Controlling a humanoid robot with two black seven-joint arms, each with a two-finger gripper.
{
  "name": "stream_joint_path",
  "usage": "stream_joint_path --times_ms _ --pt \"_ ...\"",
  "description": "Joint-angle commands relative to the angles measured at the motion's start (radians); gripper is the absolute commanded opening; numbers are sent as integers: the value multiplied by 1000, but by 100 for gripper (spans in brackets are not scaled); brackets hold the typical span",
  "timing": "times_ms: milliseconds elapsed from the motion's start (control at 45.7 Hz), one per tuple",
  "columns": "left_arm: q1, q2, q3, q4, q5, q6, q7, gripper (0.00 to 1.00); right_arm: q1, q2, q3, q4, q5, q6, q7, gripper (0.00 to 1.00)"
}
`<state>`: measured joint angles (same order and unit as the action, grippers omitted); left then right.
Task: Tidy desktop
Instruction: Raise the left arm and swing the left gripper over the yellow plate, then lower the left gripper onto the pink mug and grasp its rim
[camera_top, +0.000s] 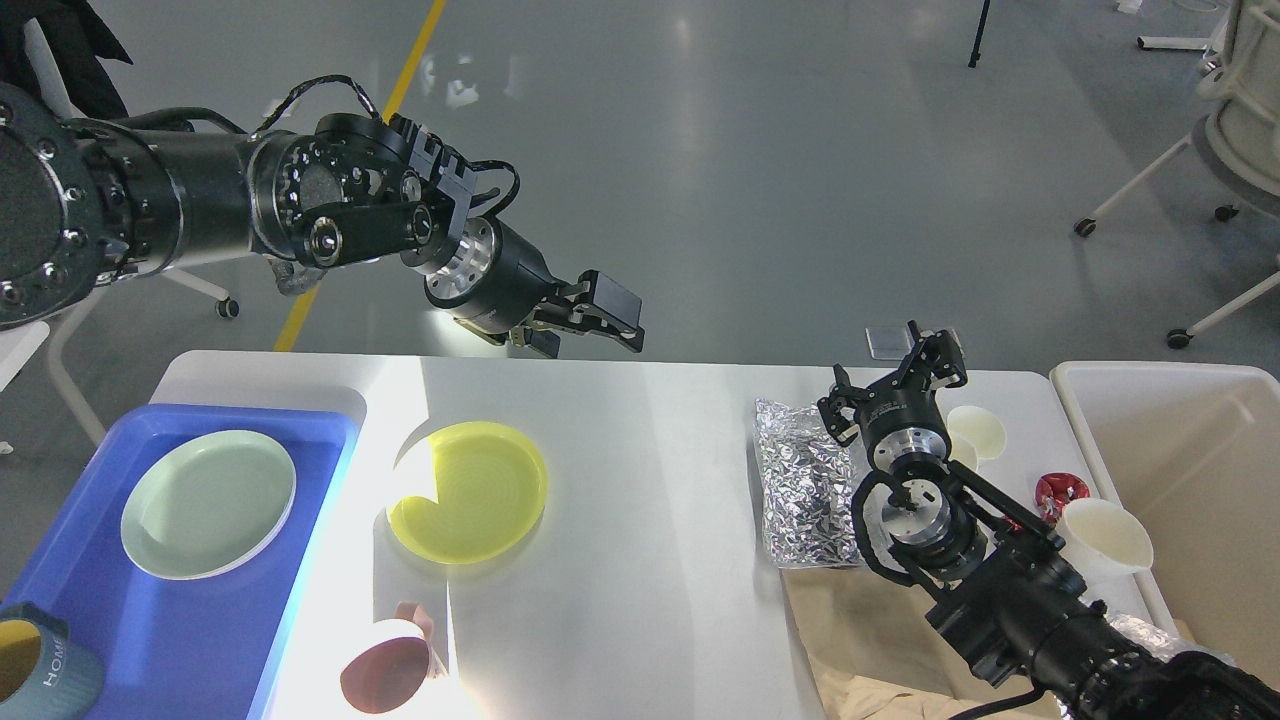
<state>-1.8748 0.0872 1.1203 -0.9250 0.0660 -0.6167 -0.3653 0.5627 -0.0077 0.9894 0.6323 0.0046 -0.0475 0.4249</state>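
Desktop (650, 560), spanning the view, part-tidied by my reckoning.
1. Blue tray (200, 640), left: pale green plate (208, 517) and grey mug (40, 670) stowed.
2. Yellow plate (468, 505), pink cup (385, 675): loose, pending.
3. My left gripper (590, 320): raised, fingers apart, empty.
4. Foil bag (805, 490), white cups (1105, 540), red item (1060, 492): pending.
5. My right gripper (895, 385): fingers apart, empty.
6. Beige bin (1190, 470): right.

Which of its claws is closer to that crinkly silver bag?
Right. The right gripper hovers at the silver foil bag's far right edge; the left gripper hangs farther off, high over the desktop.
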Motion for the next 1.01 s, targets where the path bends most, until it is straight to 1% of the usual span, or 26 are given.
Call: stream_joint_path --times_ms 0,109,460,591,679,766,832,919,985 --pt "6 -21 52 0 0 0 0 98 -1 0 0 1 0 0 0 100" --pt "25 -49 49 0 -2 0 0 98 -1 0 0 1 0 0 0 100" --pt "39 -44 56 -14 -2 -9 0 98 -1 0 0 0 0 0 0 100" --pt "66 -41 49 -20 -2 -9 0 98 -1 0 0 0 0 0 -1 100" --pt "63 -37 39 -23 -6 -11 -12 98 -1 0 0 0 0 0 0 100" --pt "69 -52 16 -28 -6 -12 -1 98 -1 0 0 0 0 0 0 100" --pt "72 -55 18 -32 -5 -14 -1 98 -1 0 0 0 0 0 0 100" --pt "65 -57 21 -87 -3 -32 0 98 -1 0 0 0 0 0 0 100" --pt "56 -47 32 -141 0 -75 3 98 -1 0 0 0 0 0 0 100"
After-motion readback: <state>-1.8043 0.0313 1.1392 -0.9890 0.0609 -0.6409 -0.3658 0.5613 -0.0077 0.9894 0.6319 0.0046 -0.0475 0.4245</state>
